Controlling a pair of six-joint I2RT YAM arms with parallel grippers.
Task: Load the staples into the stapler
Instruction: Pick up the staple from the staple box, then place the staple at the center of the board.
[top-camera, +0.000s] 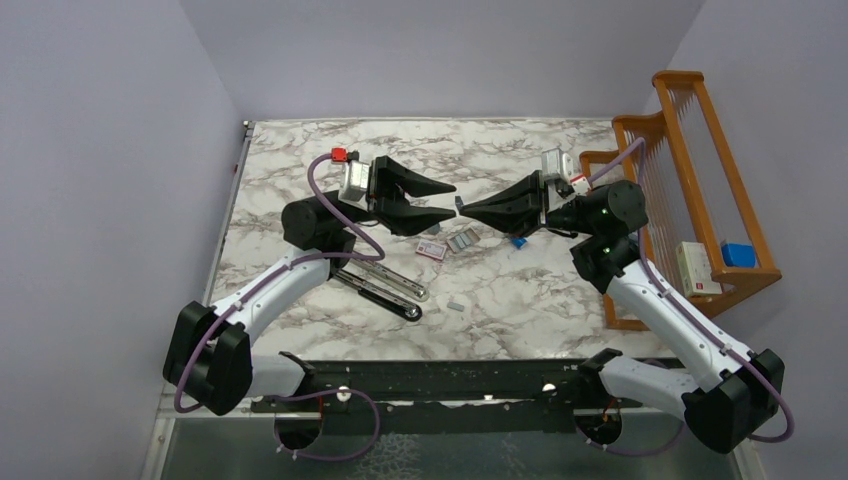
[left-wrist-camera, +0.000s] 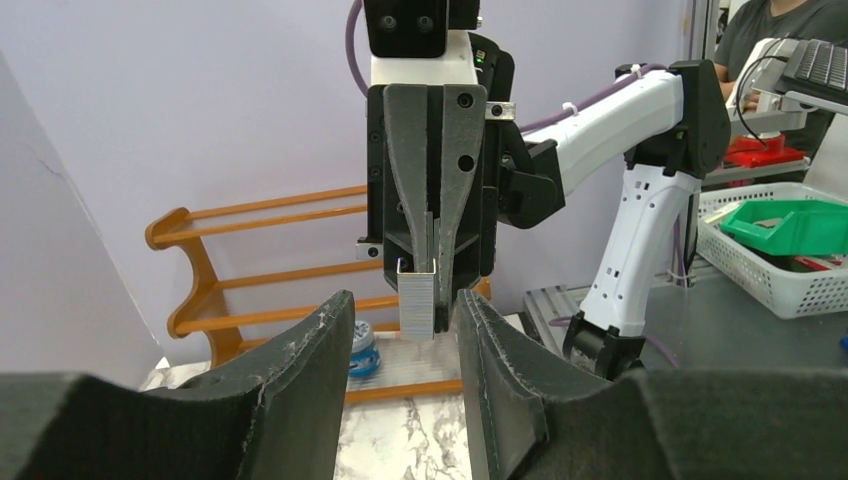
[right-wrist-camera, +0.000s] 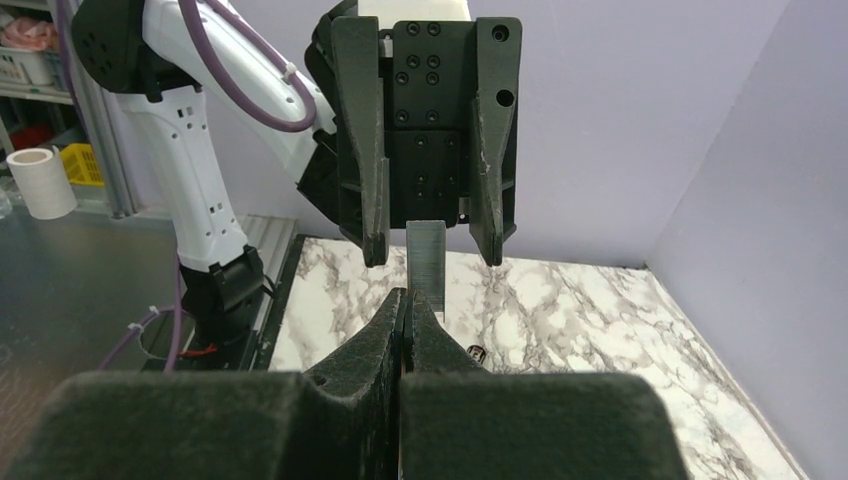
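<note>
Pinched in the closed right gripper (right-wrist-camera: 405, 300): one strip of staples (right-wrist-camera: 426, 250), left gripper (left-wrist-camera: 405, 310) spread apart either side. Could snap or drop if squeezed off-centre or released early

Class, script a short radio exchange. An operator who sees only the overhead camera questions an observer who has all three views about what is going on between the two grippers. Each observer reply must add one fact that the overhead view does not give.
Operator: I have the top view only. Is anything held where the two meet?
Observer: Yes. The left wrist view shows the right gripper shut on a strip of staples, which sticks out past its tip.
Operator: Has the left gripper got hold of it?
Observer: Not yet. In the right wrist view its fingers stand either side of the strip, with a gap showing on each side.
</note>
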